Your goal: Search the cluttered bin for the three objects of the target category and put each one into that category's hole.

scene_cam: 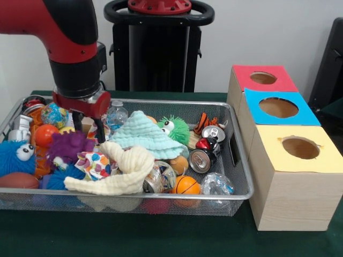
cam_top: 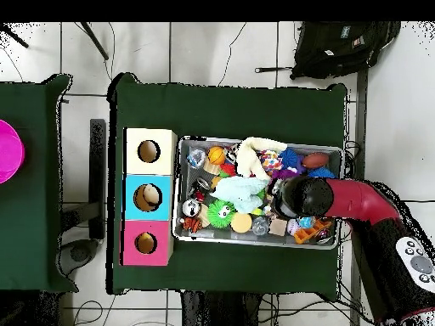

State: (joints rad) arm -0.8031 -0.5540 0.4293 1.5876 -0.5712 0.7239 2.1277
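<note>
The gripper [scene_cam: 88,124] hangs low over the wire-mesh bin [scene_cam: 236,160], down among the purple fuzzy toy [scene_cam: 68,145] and the mint knitted cloth [scene_cam: 140,136]; it is open, not clenched. The three-hole wooden box [scene_cam: 289,198] lies well off toward the bin's opposite end.

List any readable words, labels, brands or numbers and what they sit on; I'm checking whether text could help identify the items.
None can be read.
Cans: printing on their sides, too blurred to read.
Water bottle: no legible label.
Three boxes: plain coloured tops, no writing.
</note>
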